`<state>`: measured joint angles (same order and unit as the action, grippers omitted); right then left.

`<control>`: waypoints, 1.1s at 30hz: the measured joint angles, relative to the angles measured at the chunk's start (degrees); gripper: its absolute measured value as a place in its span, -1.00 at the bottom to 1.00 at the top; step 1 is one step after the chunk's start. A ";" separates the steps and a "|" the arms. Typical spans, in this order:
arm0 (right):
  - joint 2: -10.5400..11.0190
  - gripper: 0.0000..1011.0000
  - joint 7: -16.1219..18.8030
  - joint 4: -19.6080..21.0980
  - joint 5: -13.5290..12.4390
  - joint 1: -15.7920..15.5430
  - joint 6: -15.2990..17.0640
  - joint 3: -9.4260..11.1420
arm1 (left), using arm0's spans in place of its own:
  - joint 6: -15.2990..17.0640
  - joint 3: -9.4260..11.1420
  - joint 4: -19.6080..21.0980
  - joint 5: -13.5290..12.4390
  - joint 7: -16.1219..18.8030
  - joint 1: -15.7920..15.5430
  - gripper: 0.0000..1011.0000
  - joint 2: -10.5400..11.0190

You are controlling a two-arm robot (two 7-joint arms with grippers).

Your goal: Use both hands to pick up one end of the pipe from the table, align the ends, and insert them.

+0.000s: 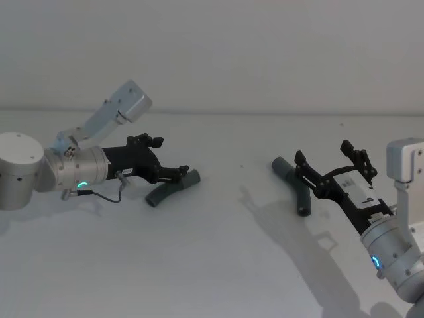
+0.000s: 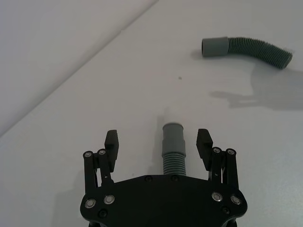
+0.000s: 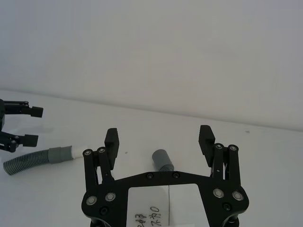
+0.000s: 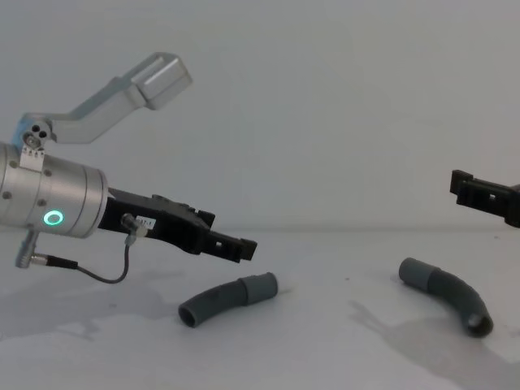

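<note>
Reaching in from the near right, the right gripper (image 1: 322, 152) hangs above the table (image 1: 212, 271) with its fingers spread wide, holding nothing. Just beneath it lies the right hose piece (image 1: 299, 189), a curved ribbed length flat on the table, its smooth grey cuff (image 4: 414, 272) at the far end, turned toward the middle. Seen from the right wrist, that cuff sits in the gap between the two open fingers but below them, touching neither.

Well apart on the left, the left hose piece (image 1: 169, 189) also lies flat, its own cuff turned right and ending in a plain grey rim (image 3: 75, 151). The left gripper (image 1: 171, 157) comes in from the left just above this piece, fingers likewise spread. The cuff lies between them, and the chest view shows a clear gap between fingers and hose.

Farthest off, the table meets a plain pale wall (image 1: 212, 53).
</note>
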<state>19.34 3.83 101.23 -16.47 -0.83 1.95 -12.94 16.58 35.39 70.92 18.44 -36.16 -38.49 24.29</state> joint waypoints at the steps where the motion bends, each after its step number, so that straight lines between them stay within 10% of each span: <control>1: 0.00 0.98 0.00 0.00 0.00 -0.01 0.00 0.00 | 0.01 0.27 -0.31 -0.26 -0.16 -0.23 0.98 -0.08; 33: 0.00 0.98 0.00 0.00 0.00 0.00 0.00 0.00 | -0.44 3.36 -6.75 -4.55 -2.21 -3.51 0.98 -2.65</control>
<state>19.34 3.83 101.23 -16.47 -0.84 1.95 -12.94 16.13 38.76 64.17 13.89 -38.38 -42.00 21.64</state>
